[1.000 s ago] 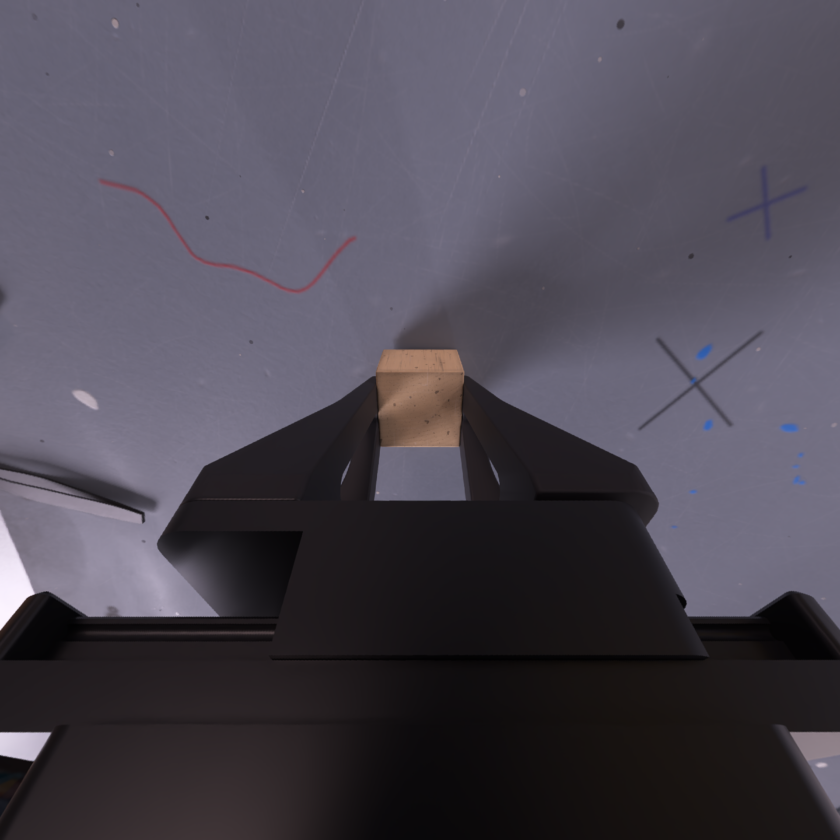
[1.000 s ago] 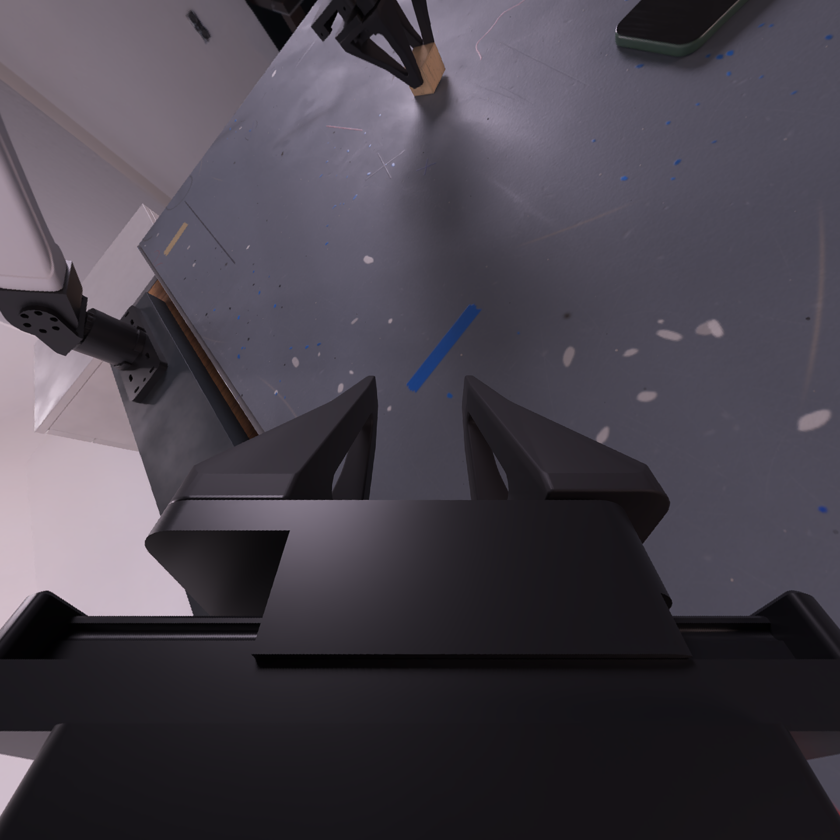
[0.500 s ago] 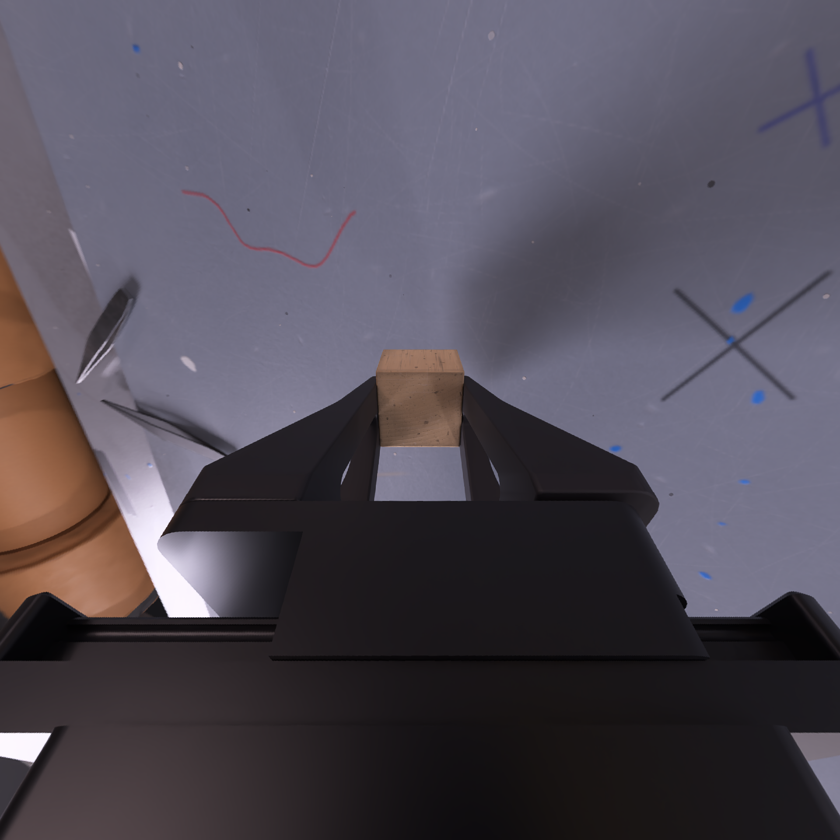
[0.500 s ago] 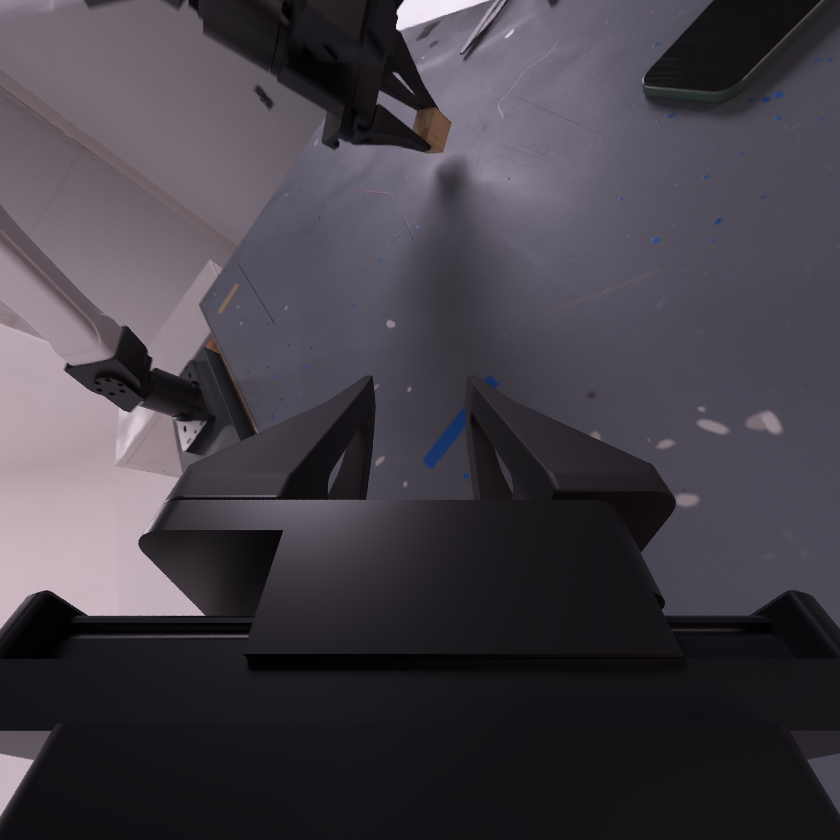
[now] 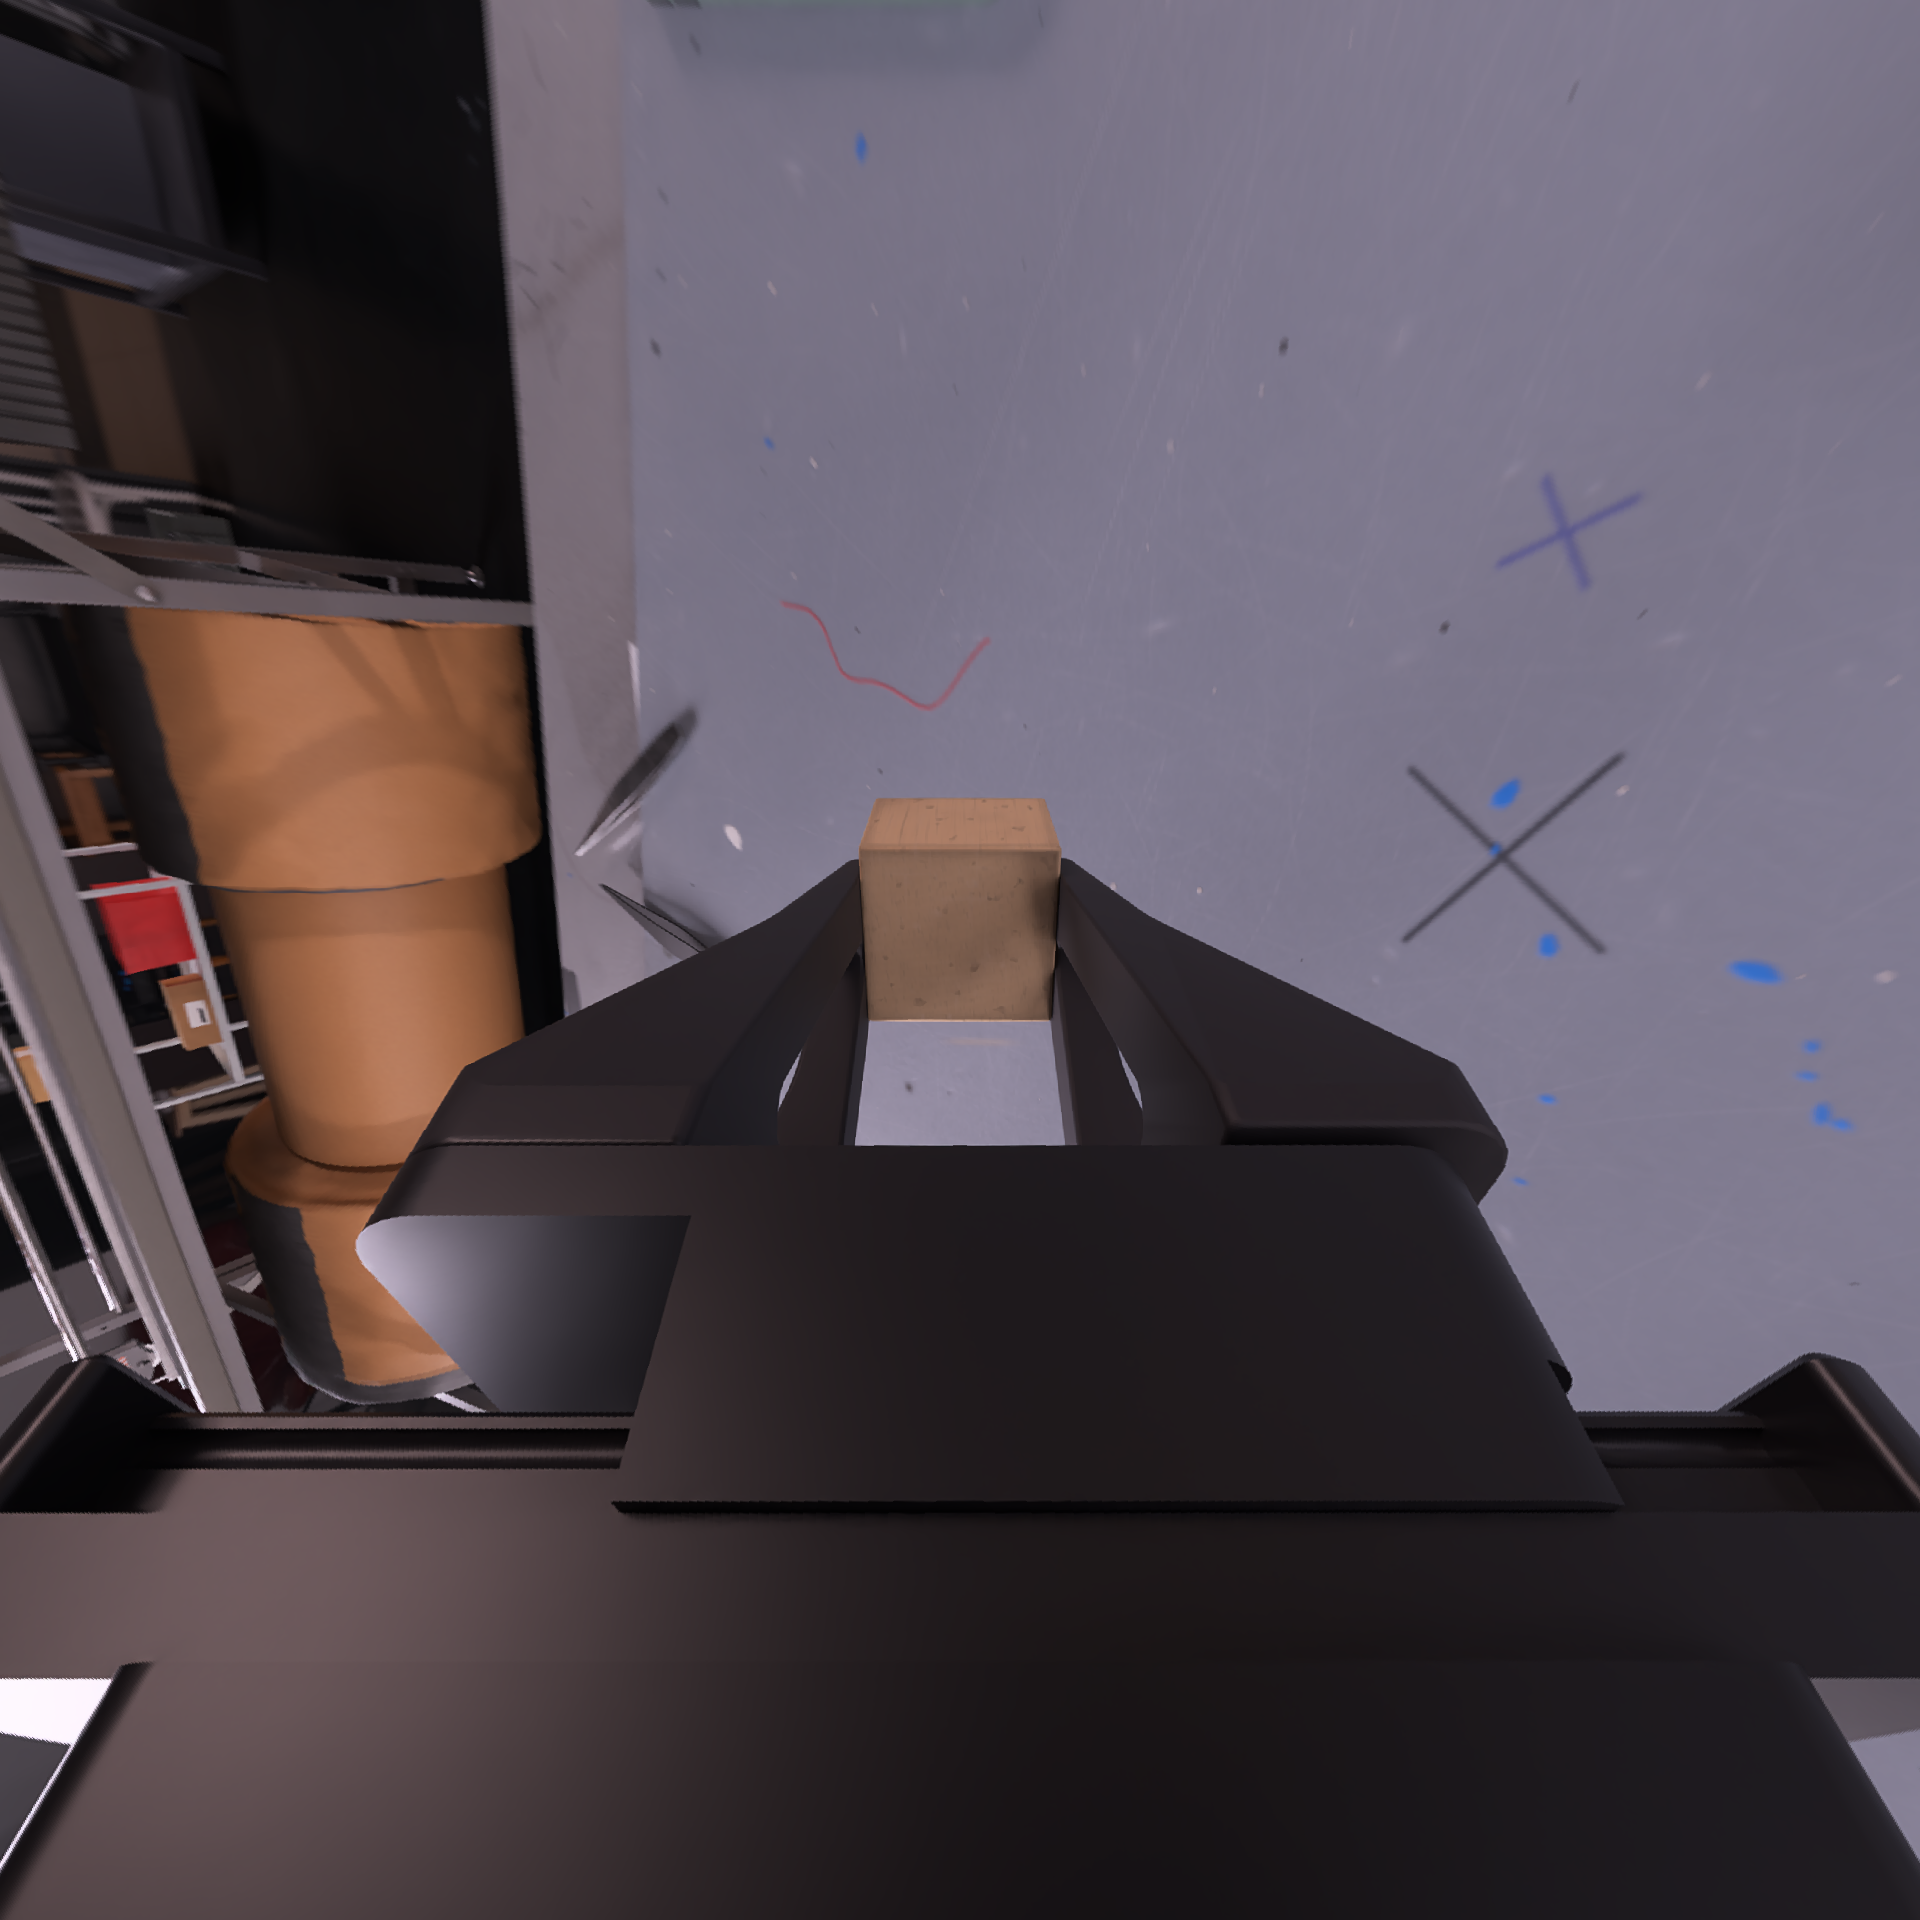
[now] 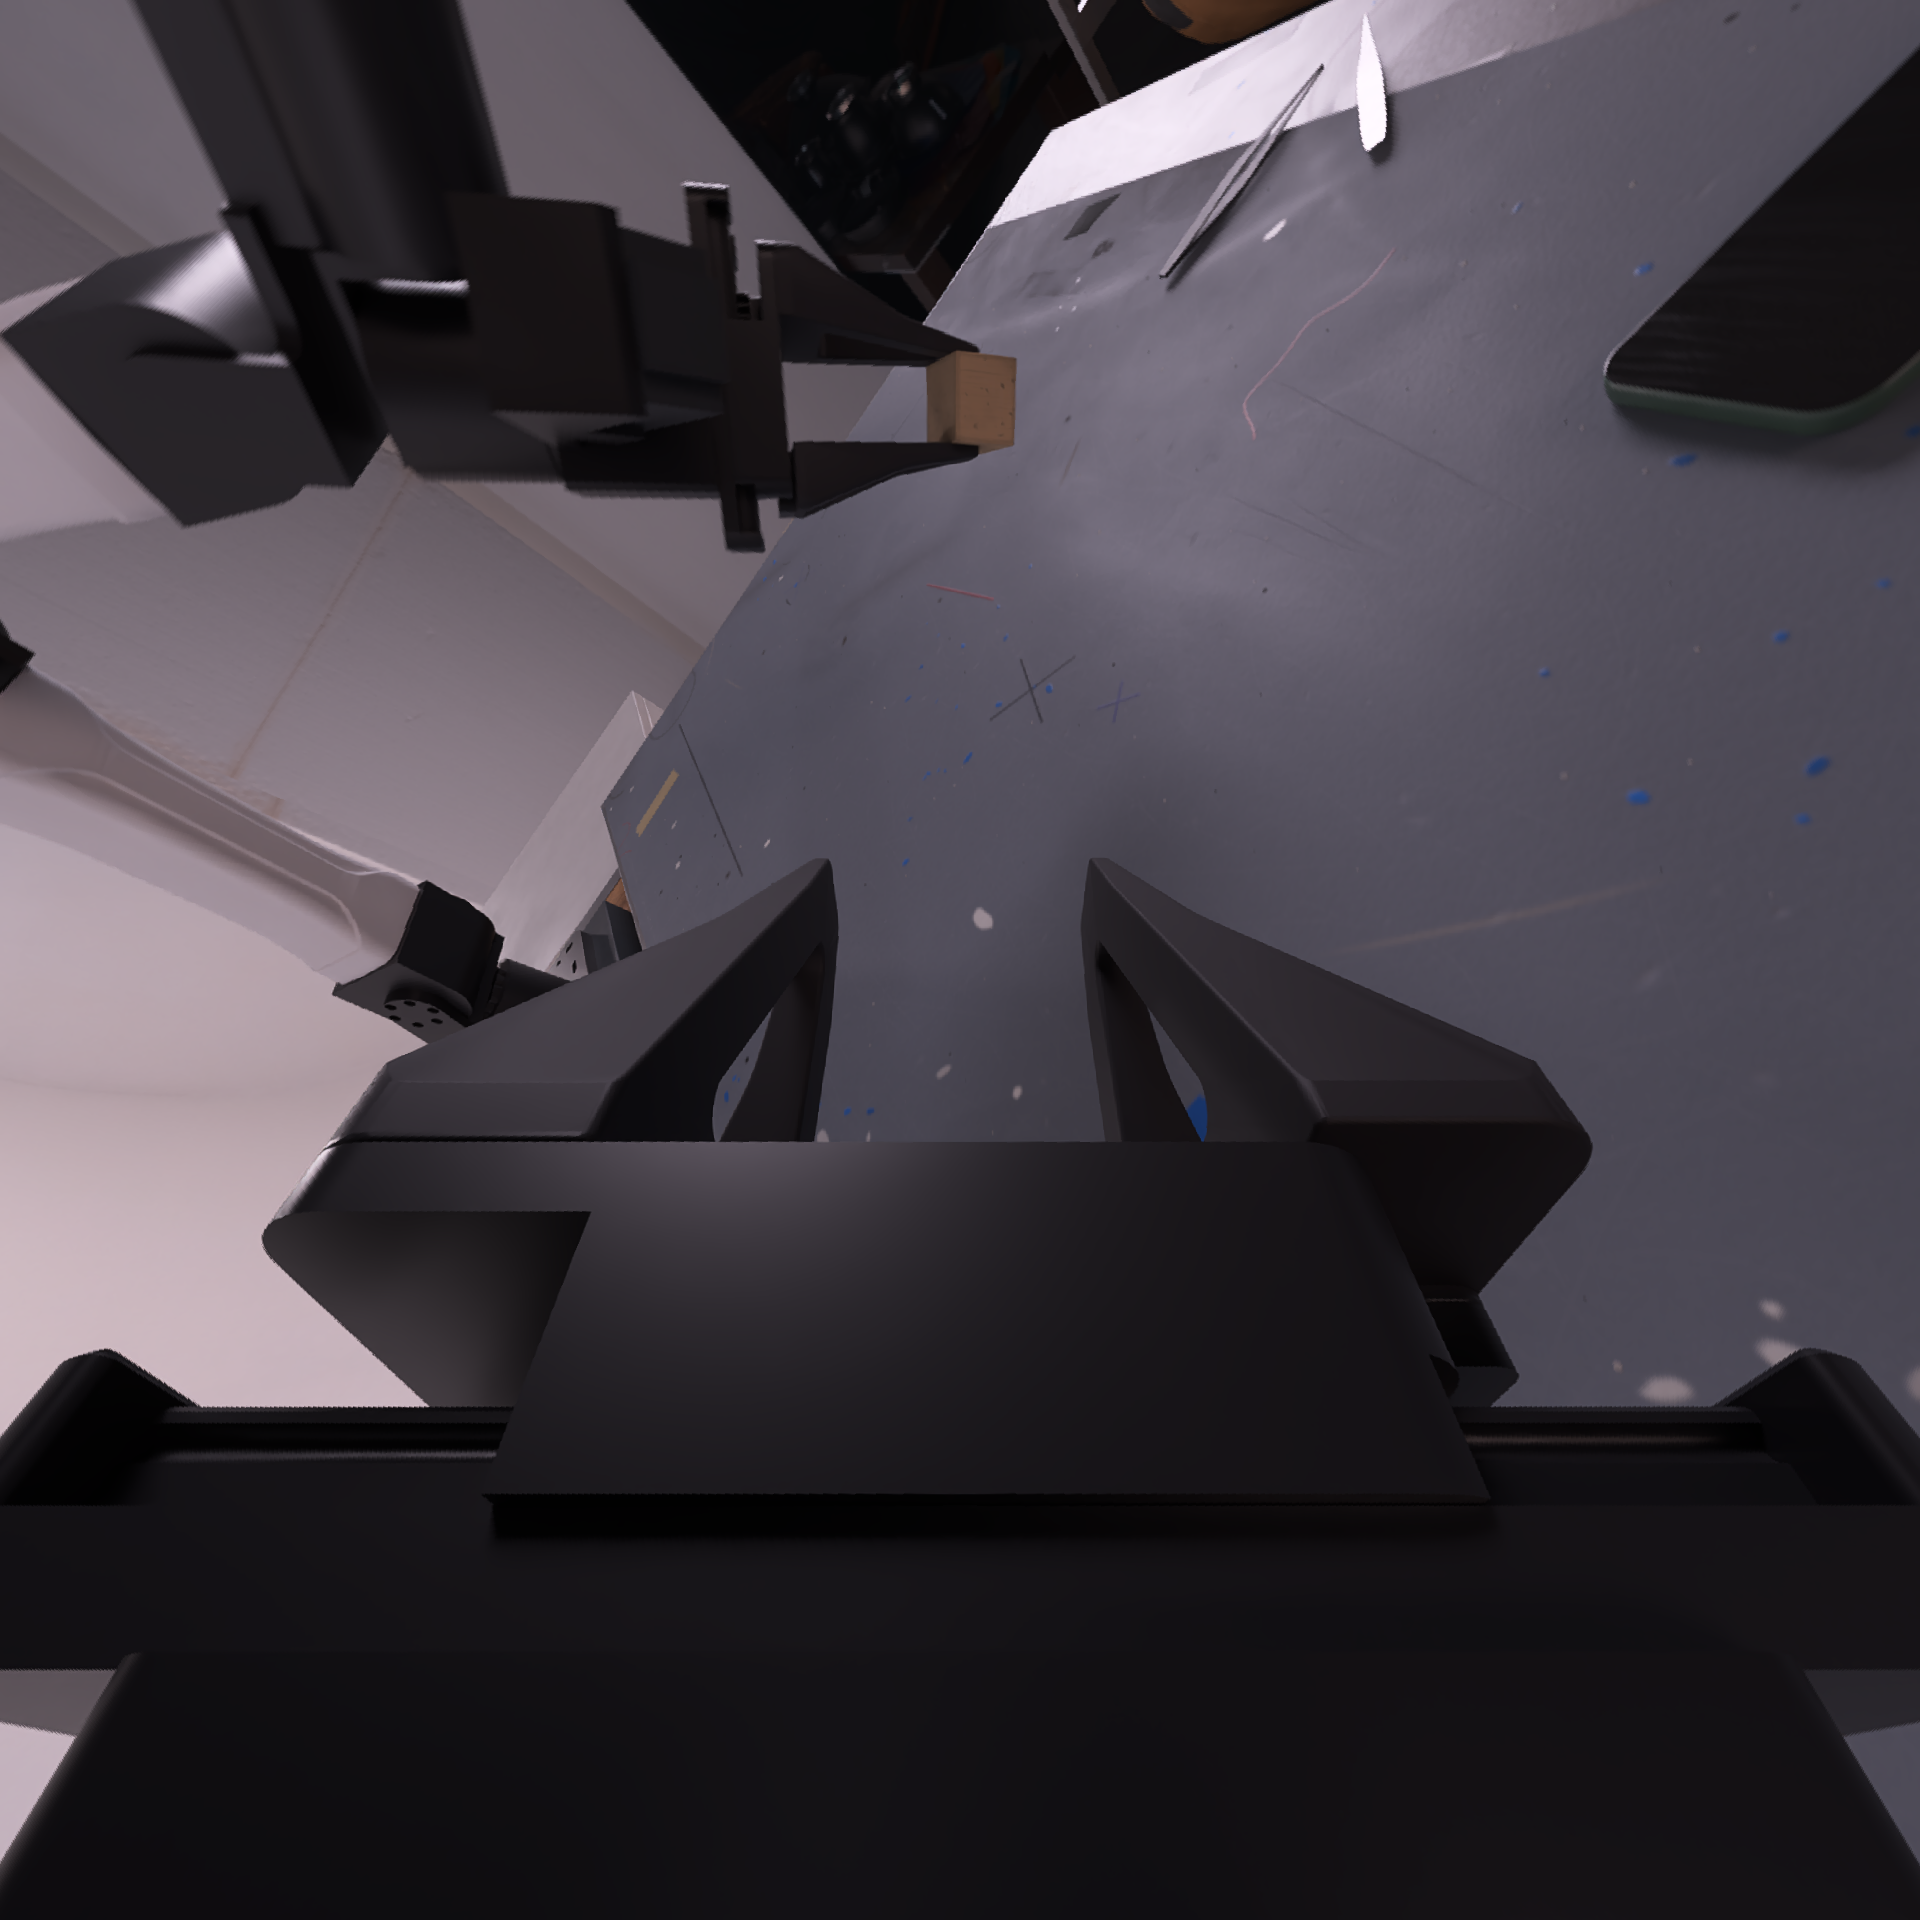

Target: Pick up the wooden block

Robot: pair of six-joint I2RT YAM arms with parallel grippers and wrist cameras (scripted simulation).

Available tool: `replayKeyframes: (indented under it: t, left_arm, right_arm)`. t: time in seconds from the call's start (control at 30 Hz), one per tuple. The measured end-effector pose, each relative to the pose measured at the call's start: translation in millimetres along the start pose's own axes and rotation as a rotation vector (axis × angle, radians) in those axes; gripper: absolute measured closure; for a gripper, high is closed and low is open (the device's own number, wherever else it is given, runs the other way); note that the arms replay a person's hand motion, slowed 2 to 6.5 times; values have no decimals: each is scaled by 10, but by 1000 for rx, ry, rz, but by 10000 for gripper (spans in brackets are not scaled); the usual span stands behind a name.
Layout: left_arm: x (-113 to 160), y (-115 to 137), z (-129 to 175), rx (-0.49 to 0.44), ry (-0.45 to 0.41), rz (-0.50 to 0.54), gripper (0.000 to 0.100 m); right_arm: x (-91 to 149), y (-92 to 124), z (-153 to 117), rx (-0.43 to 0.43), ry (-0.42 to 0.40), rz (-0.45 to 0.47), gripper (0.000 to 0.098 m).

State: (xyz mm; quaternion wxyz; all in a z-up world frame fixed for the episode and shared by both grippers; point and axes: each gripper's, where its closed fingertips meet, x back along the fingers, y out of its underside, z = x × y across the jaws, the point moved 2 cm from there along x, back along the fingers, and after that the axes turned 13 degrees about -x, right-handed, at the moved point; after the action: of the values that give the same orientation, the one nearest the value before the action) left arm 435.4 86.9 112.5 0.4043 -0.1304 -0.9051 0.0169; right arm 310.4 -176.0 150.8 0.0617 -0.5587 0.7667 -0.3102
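Left gripper [image 5: 958,914] is clamped tight, both black fingers [image 5: 821,977] pressed flat against whatever sits between the tips, well clear of the surface. Right gripper [image 6: 958,914] just hangs there, fingers [image 6: 1164,966] spread apart with nothing between them, left arm [image 6: 343,312] up ahead.

The wooden block [image 5: 958,914] is showing pale, speckled, matt grain. The black gripper [image 5: 958,925] is looking like smooth plastic. The grey table [image 5: 1299,364] is looking scuffed and paint-flecked.

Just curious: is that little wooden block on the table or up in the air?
In the air: left gripper pinches the block clear of the table.
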Motion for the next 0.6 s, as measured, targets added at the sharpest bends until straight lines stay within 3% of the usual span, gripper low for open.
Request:
replayKeyframes:
  t: [0.23,0.6]
  left_arm:
    - [435,-394,-55,42,-129,116,719]
    - [968,-1050,96,97,-222,301,719]
  right_arm:
    - [-222,-164,-172,46,-21,-8,575]
    - [-487,-302,-575,103,-102,-3,575]
